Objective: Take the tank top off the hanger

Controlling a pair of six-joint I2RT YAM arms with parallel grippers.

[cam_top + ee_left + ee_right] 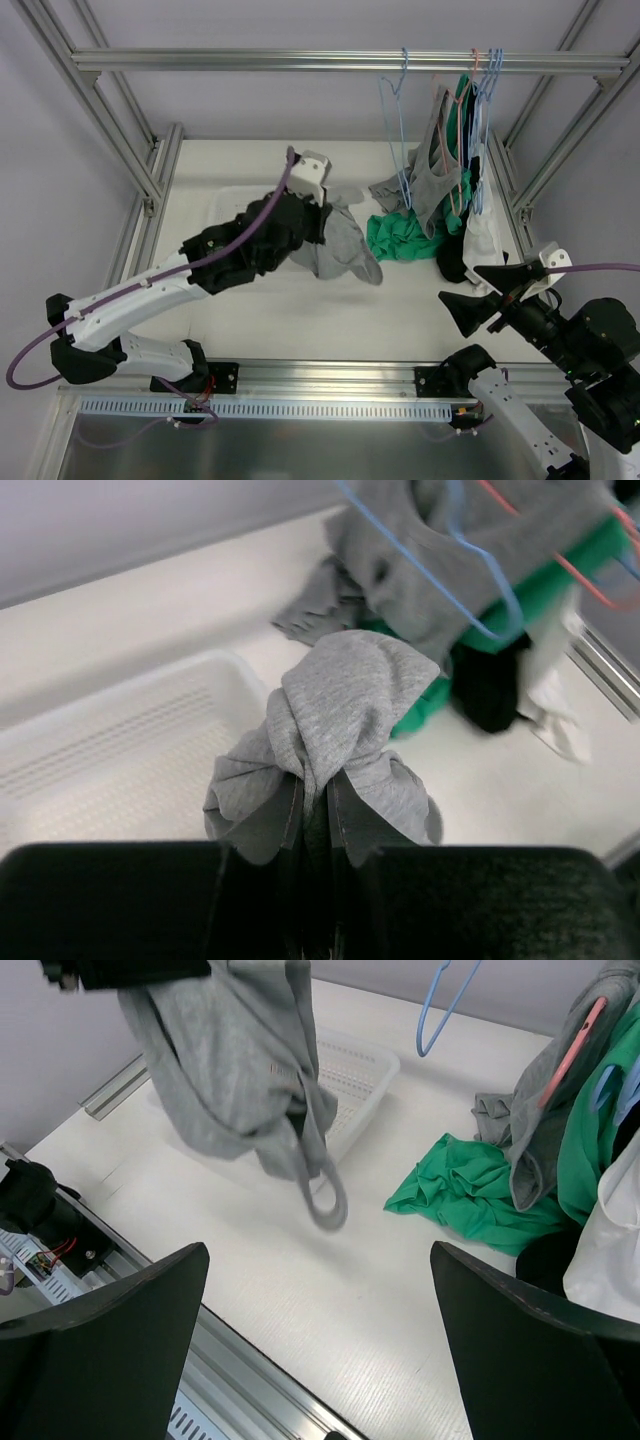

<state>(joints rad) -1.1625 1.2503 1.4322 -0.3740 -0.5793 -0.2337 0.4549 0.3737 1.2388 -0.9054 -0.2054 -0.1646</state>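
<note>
Right now your left pincer [318,802] is clamped on a bunched fold of the grey tank top [340,710], and the cloth droops from it in the air above the worktop [260,300]. One strap loop dangles free at the bottom. No hanger wire shows anywhere in or around the shirt, so by my reading the removal itself is done. Just behind the shirt sits a white basket [100,760], and nothing lies in the part you can see. What seems left is to set the shirt down and let go.

Your right pincer [480,292] is spread wide with nothing in it, raised on the right near the green shirt [400,238]. Some of the other clothes hang on hangers from the rail [350,60] beyond.
</note>
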